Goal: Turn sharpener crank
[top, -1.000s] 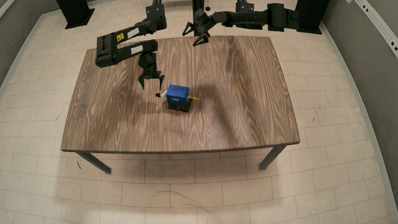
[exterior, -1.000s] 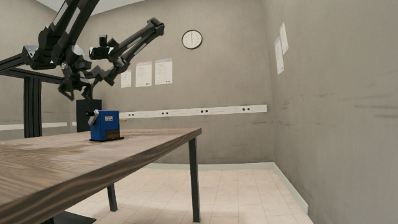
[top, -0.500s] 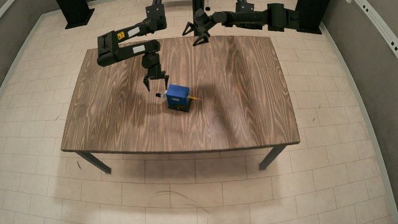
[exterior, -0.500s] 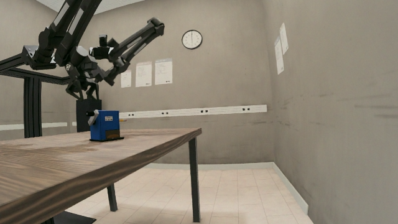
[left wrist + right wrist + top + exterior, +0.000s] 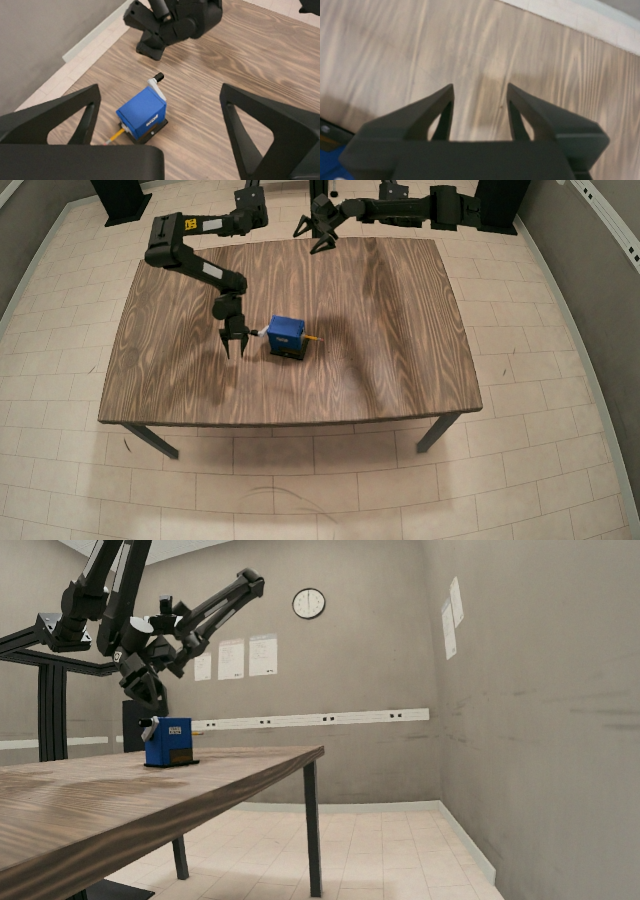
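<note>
Right fingers [image 5: 244, 345] [image 5: 162, 702] stand parted near the sharpener [image 5: 286, 330] [image 5: 167, 742] [image 5: 141, 108] [image 5: 332, 162], its lettering [image 5: 282, 339] [image 5: 175, 730] [image 5: 152, 120] [image 5: 338, 178] unreadable.
</note>
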You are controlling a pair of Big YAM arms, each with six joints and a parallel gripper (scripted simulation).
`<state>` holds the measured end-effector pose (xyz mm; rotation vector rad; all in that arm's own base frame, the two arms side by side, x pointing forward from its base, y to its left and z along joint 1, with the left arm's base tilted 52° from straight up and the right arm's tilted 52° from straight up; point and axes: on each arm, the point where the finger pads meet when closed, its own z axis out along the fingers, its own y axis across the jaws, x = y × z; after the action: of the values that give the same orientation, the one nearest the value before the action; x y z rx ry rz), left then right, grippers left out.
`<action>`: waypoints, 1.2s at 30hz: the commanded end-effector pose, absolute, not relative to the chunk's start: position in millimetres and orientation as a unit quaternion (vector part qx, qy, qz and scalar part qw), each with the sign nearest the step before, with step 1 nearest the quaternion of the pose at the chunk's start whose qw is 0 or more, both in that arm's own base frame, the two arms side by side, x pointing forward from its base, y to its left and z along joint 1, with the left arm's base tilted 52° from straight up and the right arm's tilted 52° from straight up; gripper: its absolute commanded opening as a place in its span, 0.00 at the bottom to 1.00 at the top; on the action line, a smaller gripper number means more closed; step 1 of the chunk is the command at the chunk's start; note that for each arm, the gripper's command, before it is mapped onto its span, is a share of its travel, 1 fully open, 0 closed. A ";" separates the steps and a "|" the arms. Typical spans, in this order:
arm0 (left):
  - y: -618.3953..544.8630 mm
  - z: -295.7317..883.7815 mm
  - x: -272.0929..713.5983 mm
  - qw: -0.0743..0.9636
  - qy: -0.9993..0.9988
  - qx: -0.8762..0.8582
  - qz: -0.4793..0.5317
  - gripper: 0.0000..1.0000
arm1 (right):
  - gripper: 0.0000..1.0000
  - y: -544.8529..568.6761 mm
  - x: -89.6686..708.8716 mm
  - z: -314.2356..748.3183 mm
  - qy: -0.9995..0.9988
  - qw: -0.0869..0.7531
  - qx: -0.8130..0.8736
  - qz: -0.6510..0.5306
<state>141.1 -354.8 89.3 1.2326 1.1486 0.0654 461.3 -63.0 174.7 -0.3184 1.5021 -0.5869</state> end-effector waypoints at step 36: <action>-359.8 91.5 139.7 0.670 0.501 0.547 0.029 1.00 | 0.46 -29.0 397.5 89.3 0.603 0.456 -0.631 -0.177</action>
<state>141.1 -354.8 89.3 1.2326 1.1485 0.0654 384.4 -34.2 80.8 -1.5241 1.5414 -0.4249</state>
